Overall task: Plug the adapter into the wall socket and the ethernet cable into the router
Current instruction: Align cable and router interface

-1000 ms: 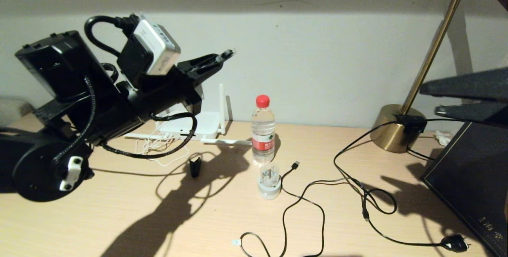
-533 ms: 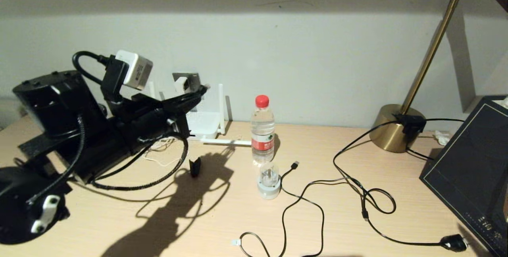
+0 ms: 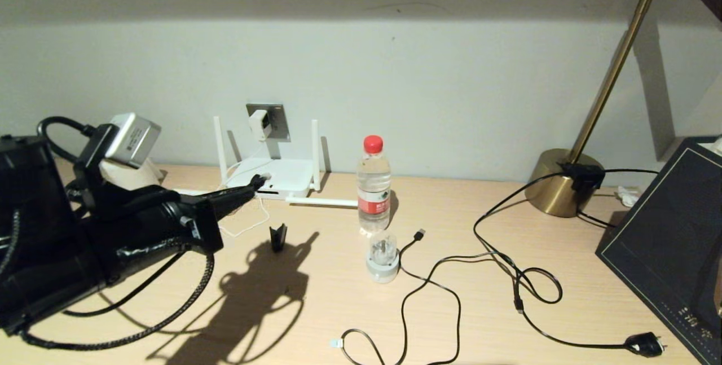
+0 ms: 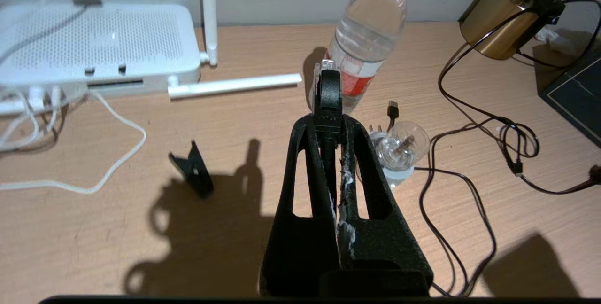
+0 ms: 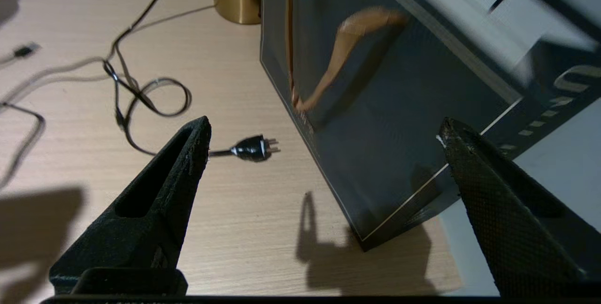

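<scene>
The left gripper [image 4: 327, 83], centre frame, clamps the ethernet cable [image 4: 327, 66] behind its light, brittle clear plug; hold the stiff boot.

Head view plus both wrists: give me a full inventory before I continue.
router: one, white, desk by wall
wall socket: one, grey, above router
adapter: one, white, in wall socket
ethernet cable: one, black, plug gripped near router
bottle: one, clear, red cap, right of router
domed gadget: one, white, before bottle
clip: one, black, mid-desk
loose cables: two, black, desk right
lamp: one, brass, right rear
bag: one, black, right edge
left gripper: shut on ethernet cable, by router
right gripper: open, beside bag
</scene>
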Available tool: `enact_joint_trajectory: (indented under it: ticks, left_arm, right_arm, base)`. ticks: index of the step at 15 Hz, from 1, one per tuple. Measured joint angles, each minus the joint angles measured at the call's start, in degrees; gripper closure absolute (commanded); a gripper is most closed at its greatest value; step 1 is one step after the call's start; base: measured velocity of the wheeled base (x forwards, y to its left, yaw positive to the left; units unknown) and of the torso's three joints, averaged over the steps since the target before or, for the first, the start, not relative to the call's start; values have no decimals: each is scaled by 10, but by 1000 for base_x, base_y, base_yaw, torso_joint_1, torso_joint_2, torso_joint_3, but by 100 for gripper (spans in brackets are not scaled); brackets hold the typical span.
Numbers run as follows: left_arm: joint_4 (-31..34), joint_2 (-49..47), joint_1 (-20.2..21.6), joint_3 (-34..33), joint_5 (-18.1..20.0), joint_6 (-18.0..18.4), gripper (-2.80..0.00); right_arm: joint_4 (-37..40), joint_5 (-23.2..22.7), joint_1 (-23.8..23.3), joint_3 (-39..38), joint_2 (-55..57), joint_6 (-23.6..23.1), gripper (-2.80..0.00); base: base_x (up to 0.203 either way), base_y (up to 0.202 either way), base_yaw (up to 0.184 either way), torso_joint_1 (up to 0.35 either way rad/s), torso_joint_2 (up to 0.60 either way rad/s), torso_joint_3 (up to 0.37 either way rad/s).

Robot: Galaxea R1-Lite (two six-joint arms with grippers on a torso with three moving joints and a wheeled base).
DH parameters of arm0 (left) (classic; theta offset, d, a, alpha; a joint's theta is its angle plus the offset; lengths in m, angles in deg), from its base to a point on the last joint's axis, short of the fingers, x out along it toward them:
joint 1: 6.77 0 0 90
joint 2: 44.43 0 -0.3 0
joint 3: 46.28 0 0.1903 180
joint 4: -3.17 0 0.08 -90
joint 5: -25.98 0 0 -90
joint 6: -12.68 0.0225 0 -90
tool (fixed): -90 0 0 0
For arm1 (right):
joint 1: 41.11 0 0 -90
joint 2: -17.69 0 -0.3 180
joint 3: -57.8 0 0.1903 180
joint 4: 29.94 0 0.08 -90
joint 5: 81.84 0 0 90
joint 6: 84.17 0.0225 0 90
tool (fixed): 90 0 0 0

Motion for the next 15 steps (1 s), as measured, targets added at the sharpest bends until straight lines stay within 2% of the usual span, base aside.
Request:
enact_joint_trajectory:
  ticks: [3, 6, 8, 10, 12, 14, 15]
  left_arm:
    - [-14, 26, -2, -44, 2, -34, 0]
    - [-15, 50, -6, -69, 3, -70, 0]
    - [-15, 58, -7, -85, 3, -79, 0]
    - [-24, 65, -11, -109, 2, -71, 0]
    - [-43, 69, -15, -132, -2, -55, 0]
    - [-47, 68, -17, -155, -18, -33, 0]
    - [-47, 66, -16, -161, -29, -32, 0]
  right_arm:
    - [-89, -5, 4, -145, -67, -60, -280]
    - [-226, -17, 7, -284, -108, -90, -280]
    - [-298, -39, 7, -324, -121, -101, -280]
    - [-309, -47, 8, -338, -127, -118, -280]
    - [-310, -99, 8, -349, -129, -111, -280]
    - [-307, -171, 8, -361, -130, -66, -280]
    - [-307, -171, 8, -365, -130, -46, -280]
  base:
    - [0, 0, 0, 0, 0, 0]
    - [0, 0, 0, 0, 0, 0]
    - [0, 0, 0, 0, 0, 0]
    - [0, 0, 0, 0, 0, 0]
    - [0, 0, 0, 0, 0, 0]
    - [0, 0, 0, 0, 0, 0]
    - [0, 0, 0, 0, 0, 0]
